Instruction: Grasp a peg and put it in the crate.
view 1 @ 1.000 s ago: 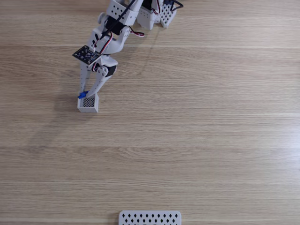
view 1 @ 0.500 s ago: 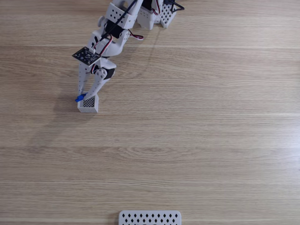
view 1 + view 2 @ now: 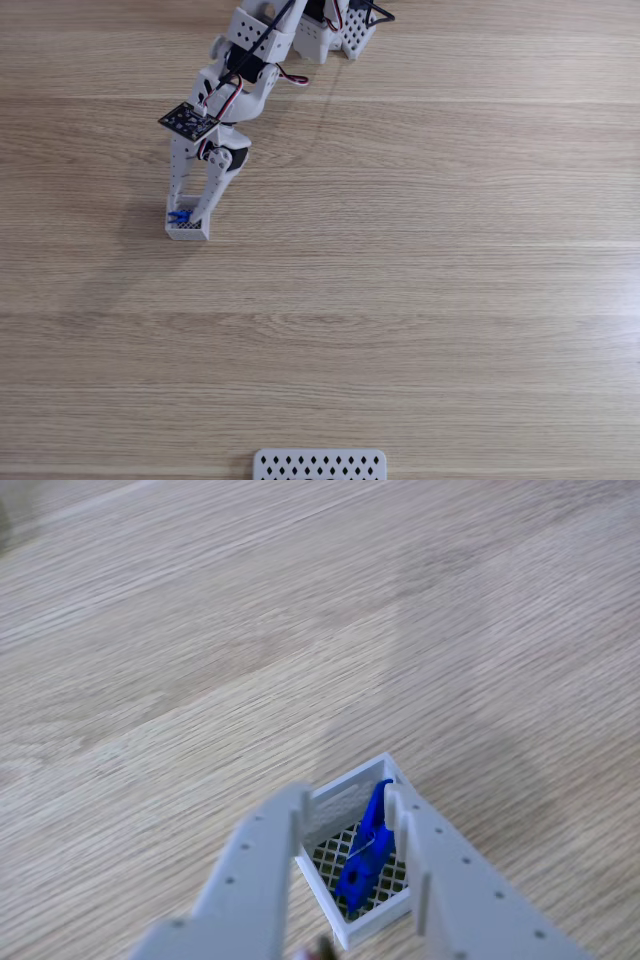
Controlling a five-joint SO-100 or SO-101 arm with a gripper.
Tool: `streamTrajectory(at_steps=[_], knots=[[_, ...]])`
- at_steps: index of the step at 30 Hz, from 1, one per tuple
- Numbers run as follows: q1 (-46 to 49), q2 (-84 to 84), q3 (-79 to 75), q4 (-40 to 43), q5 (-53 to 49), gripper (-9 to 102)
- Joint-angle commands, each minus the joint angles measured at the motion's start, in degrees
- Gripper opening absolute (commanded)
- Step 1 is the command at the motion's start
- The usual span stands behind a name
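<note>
Peg [image 3: 362, 855] stood inside crate [image 3: 345, 802] | fingers [image 3: 405, 825] parted, gripping nothing | advice: lift straight, avoid snagging crate walls.

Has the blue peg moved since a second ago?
Yes. In the fixed view the peg went from the crate's upper-left rim down inside its walls.

The peg [image 3: 364, 855] went from the crate's [image 3: 343, 800] left rim down inside onto the mesh floor, and the gripper [image 3: 345, 805] spread apart over it.
</note>
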Motion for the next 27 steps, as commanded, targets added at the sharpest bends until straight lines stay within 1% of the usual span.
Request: streamTrajectory(at_steps=[1, 3, 4, 6, 7, 8, 10, 12, 14, 21, 24, 25, 27], knots=[[0.1, 1.8, -5.1, -1.4, 0.6, 18], [0.1, 1.8, -5.1, -1.1, 0.0, 15], [0.1, 1.8, -5.2, -0.5, -0.1, 11], [0.2, 2.9, -5.7, 1.8, -0.1, 0], [0.2, 4.0, -5.9, 3.6, -0.1, -4], [0.2, 5.4, -6.0, 6.0, -0.1, -4], [-0.6, 9.5, -5.9, 11.8, -0.1, 0], [-2.0, 15.7, -5.5, 19.8, 0.0, 0], [-5.9, 22.5, -5.2, 30.1, 0.7, -1], [-22.7, 49.5, -3.2, 70.3, 0.7, -1], [-26.5, 60.8, 2.5, 82.2, 0.5, -1], [-26.5, 65.0, 5.1, 84.6, 0.5, -1], [-26.5, 73.7, 10.8, 87.0, 0.0, -1]])
